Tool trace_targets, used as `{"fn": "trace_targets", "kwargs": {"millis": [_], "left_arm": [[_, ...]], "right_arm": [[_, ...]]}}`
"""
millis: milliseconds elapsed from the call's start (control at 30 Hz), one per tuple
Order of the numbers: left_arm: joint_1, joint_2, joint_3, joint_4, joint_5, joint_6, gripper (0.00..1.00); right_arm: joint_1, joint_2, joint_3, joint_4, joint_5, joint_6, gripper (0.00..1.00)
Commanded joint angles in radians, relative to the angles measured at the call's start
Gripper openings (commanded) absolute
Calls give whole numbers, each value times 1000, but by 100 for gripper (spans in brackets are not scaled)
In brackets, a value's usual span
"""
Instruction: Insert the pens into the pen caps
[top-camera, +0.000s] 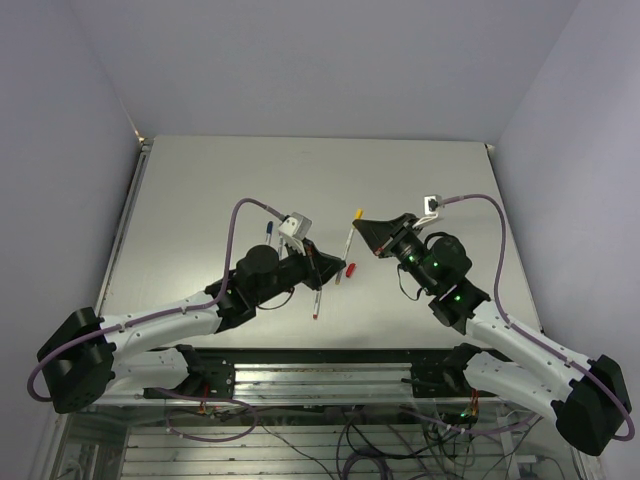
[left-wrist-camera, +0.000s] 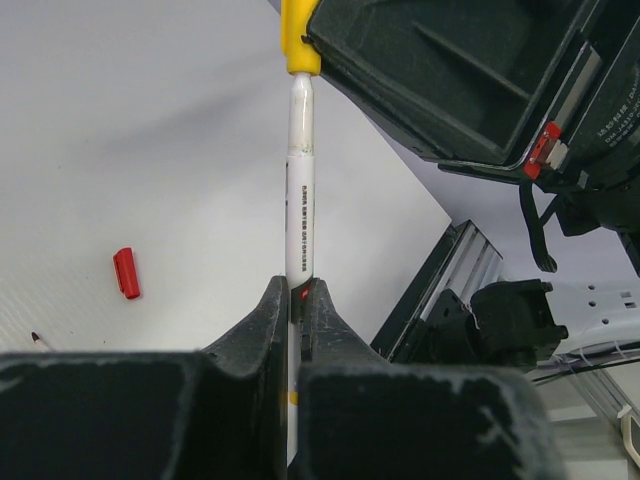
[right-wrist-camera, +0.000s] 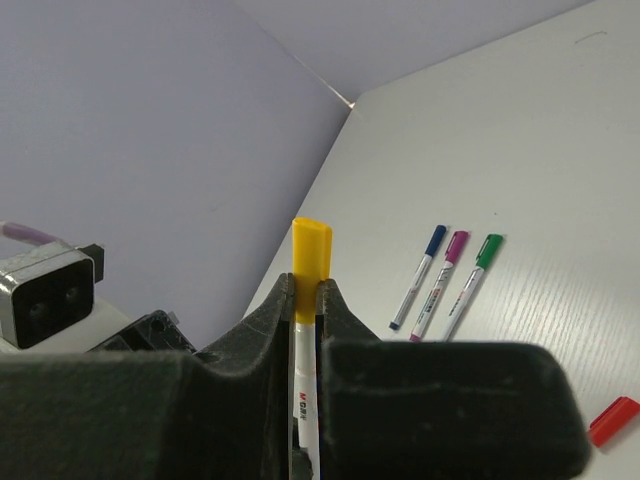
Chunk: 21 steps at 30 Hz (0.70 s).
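One pen (left-wrist-camera: 299, 200), a white barrel, is gripped between both grippers above the table. My left gripper (left-wrist-camera: 298, 292) is shut on its lower barrel. My right gripper (right-wrist-camera: 308, 288) is shut on the yellow cap (right-wrist-camera: 311, 255), which sits on the pen's upper end. In the top view the yellow cap (top-camera: 357, 214) shows beside the right gripper (top-camera: 362, 226), with the left gripper (top-camera: 333, 266) at the pen's other end. A loose red cap (left-wrist-camera: 126, 273) lies on the table. An uncapped red-tipped pen (top-camera: 316, 298) lies near the left gripper.
Three capped pens lie side by side on the table: blue (right-wrist-camera: 420, 272), magenta (right-wrist-camera: 441, 280) and green (right-wrist-camera: 471, 282). The table's front rail (top-camera: 320, 358) runs below the arms. The white camera block (top-camera: 294, 226) sits on the left wrist.
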Motion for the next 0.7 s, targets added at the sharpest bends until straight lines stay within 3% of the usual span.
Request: {"fn": "trace_targets", "kwargs": {"millis": [0, 367, 667], "left_arm": [[-5, -19, -6, 53, -20, -5, 7], [-5, -14, -12, 97, -53, -14, 7], [-2, -7, 44, 69, -98, 19, 7]], "right_arm": [[7, 0, 7, -5, -21, 10, 0], [24, 52, 33, -48, -95, 9, 0], [28, 82, 95, -235, -117, -51, 0]]}}
